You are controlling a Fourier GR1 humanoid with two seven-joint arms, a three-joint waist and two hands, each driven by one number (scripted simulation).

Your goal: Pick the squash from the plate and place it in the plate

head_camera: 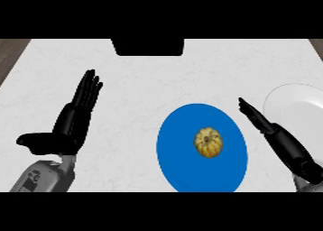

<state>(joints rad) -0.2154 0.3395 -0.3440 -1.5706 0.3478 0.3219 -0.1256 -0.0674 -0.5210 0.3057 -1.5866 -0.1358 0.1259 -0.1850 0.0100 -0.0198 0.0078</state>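
Note:
A small yellow-tan ribbed squash (209, 141) lies near the middle of a blue plate (179, 153) at the lower centre of the white counter. A white plate (304, 108) sits at the right edge. My right hand (270, 128) stands between the two plates, just right of the blue plate's rim, fingers straight and pointing up-left, holding nothing. My left hand (74, 117) rests open at the left, fingers straight and pointing away from me, well apart from both plates.
A dark block (148, 46) sits at the counter's far edge, centre. Wooden floor (6, 58) shows beyond the counter's left and right far corners. Bare white counter (137, 90) lies between my left hand and the blue plate.

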